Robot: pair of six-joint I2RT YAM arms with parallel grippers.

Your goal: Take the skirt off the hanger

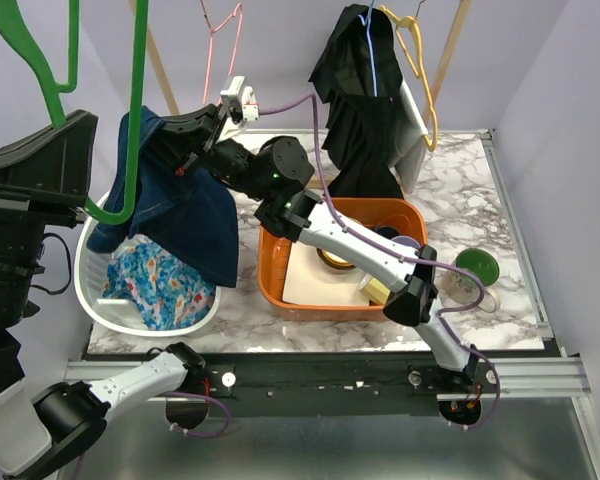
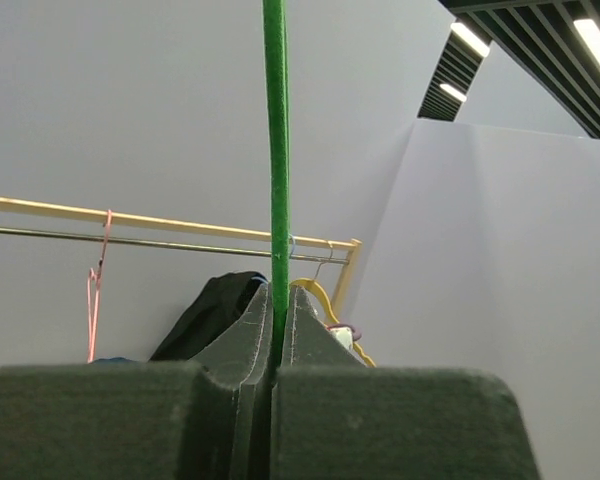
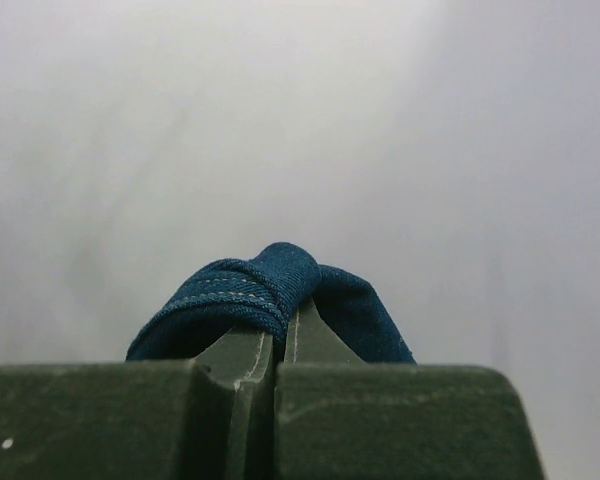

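**Risk: denim catching on the hanger as it is pulled**

Top external: the blue skirt (image 1: 180,210) is off the green hanger (image 1: 135,100) and hangs above the white basket (image 1: 205,315). The right gripper (image 1: 175,140) has it by the upper edge, with the arm reaching far across the table and its wrist turned to the left. The left gripper (image 1: 75,122) is raised high on the left, close to the camera, and holds the hanger there. All of the cloth lies behind the hanger. A sideways pull could drag the hanger along or twist it in the left grip if the denim catches on it. The curved hanger end could also snag a fold.

Left wrist: the fingers (image 2: 248,335) are pressed together on the thin green rod, which runs straight up between them. Such a narrow rod may pivot or slip under load.

Right wrist: the fingers (image 3: 242,355) are pressed together on a small rolled hem of denim, which bulges just above the tips. The bite looks shallow, so a hard tug might strip the cloth out.
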